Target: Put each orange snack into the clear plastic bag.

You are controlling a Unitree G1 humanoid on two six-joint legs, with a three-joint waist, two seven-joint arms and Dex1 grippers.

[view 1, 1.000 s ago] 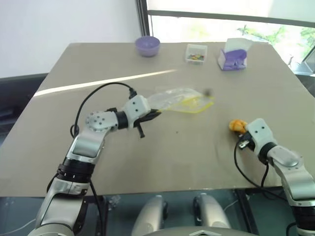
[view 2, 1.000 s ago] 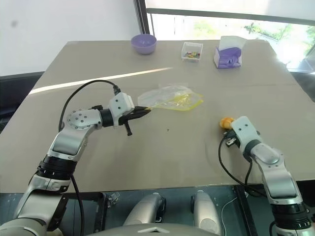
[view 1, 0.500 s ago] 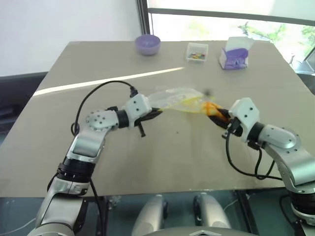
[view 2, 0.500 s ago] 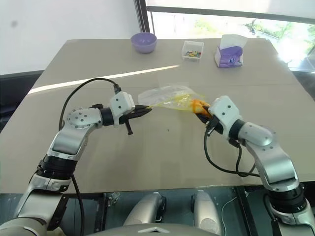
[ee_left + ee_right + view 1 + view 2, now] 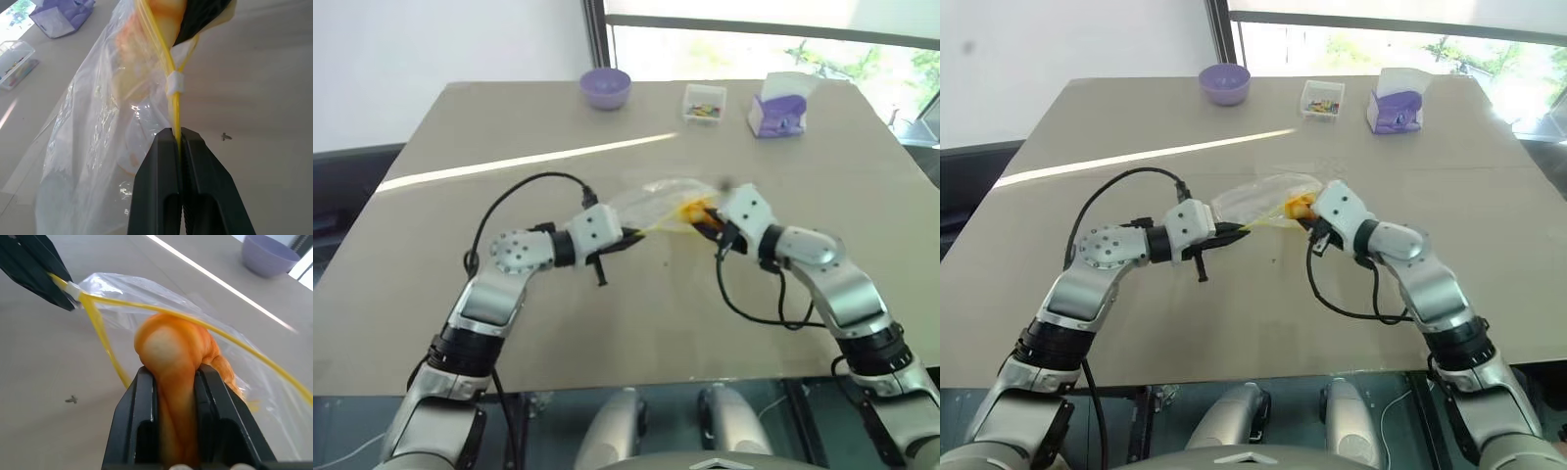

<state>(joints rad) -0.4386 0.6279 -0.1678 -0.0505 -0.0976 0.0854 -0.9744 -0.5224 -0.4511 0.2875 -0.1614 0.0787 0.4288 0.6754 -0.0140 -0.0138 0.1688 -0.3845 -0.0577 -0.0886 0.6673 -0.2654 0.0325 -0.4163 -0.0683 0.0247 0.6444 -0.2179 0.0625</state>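
- Left gripper (image 5: pixel 177 139): fingers pressed together on the yellow seal strip (image 5: pixel 174 105) of the clear plastic bag (image 5: pixel 658 201), pinching it at one corner, beside the small white slider on the strip
- Clear plastic bag: lifted at the pinched corner, the rest draping toward the table (image 5: pixel 509 323) near its middle; the mouth stands open, the two yellow edges parting in front of the right gripper
- Right gripper (image 5: pixel 173 377): jaws part-closed on the orange snack (image 5: pixel 168 350), which is squeezed between the two black fingers and bulges out past their tips
- Orange snack: held at the bag's open mouth — in the right wrist view it sits between the two spread seal edges, with clear film behind it; how far inside it reaches I cannot tell
- In the head views, both grippers meet over the centre of the table, pointing toward each other, with bag and snack between them
- Far edge of the table: a purple bowl (image 5: pixel 606 88), a small clear box of coloured bits (image 5: pixel 704 102) and a purple-and-white tissue box (image 5: pixel 778 111) — all well apart from the bag
- A bright strip of light crosses the table's left half
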